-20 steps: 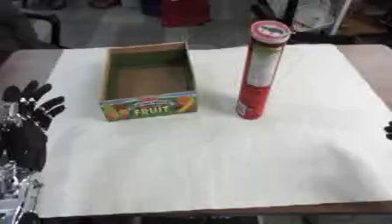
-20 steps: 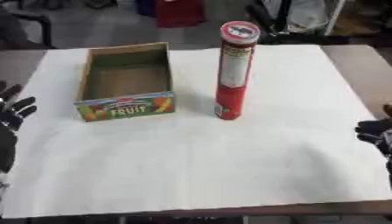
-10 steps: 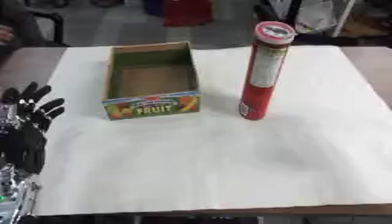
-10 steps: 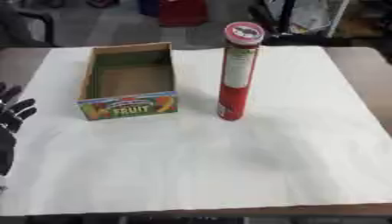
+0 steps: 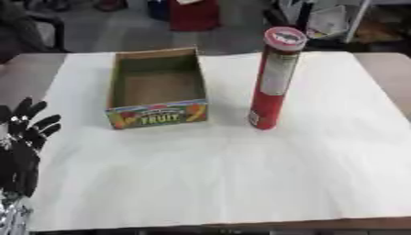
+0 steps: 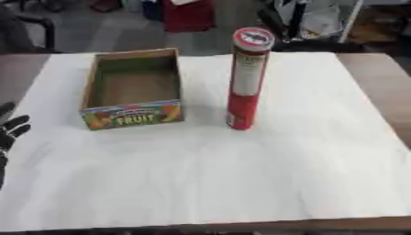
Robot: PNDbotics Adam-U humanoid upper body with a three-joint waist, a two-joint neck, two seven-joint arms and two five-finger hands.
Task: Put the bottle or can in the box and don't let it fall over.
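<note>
A tall red can [image 5: 273, 80] with a white label stands upright on the white cloth, right of centre. To its left lies an open cardboard box [image 5: 155, 88] with a colourful "FRUIT" front panel; nothing is inside it. My left hand [image 5: 25, 137] rests open at the left edge, fingers up, well clear of the box. My right hand shows in neither view.
A white cloth [image 5: 241, 174] covers most of the brown table [image 5: 393, 73]. Beyond the far edge stand a red container [image 5: 192, 13], a dark chair at the left and other clutter on the floor.
My right hand, seen at the right edge a second ago, has left the view. The whole picture has shifted slightly. Can, box and left hand stay put.
</note>
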